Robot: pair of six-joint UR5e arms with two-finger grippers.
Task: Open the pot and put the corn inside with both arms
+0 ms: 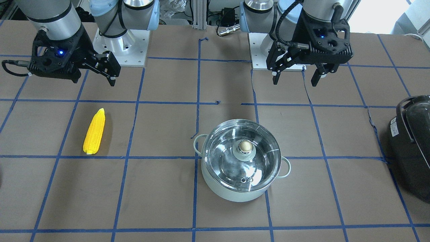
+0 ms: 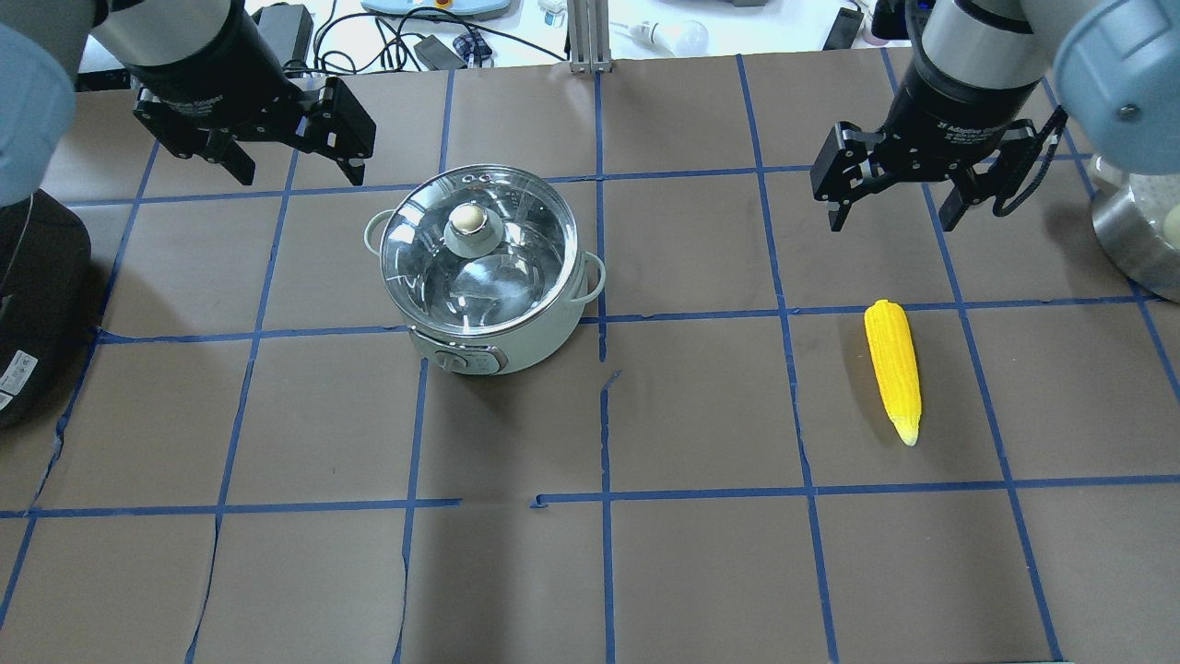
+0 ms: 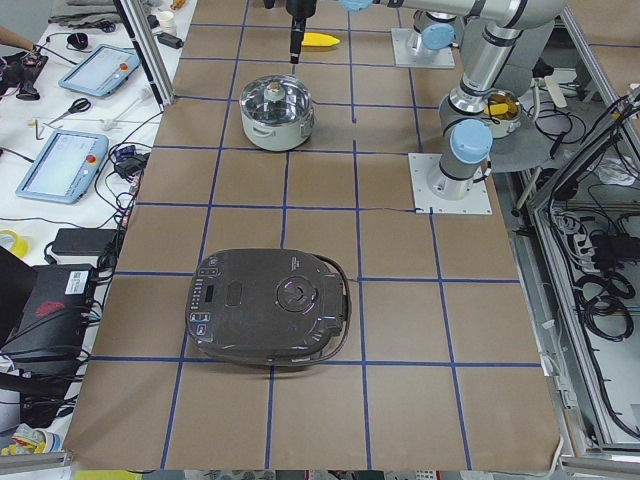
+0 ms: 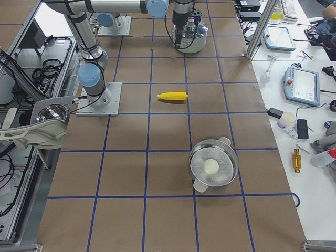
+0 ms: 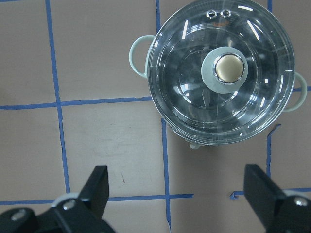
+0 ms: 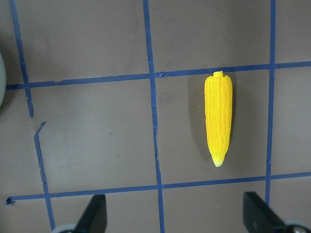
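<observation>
The black appliance (image 1: 415,144) runs off the front view's right edge. In the right side view the pot (image 4: 198,44) shows small, partly behind what is probably the right arm (image 4: 181,11). The wrist views' bottom edges crop the left gripper (image 5: 176,171) and right gripper (image 6: 175,198).

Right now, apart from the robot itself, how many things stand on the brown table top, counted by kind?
Lidded pots: 2 (mint-green pot, steel pot)
Corn cob: 1
Black electric cooker: 1
Total: 4
</observation>
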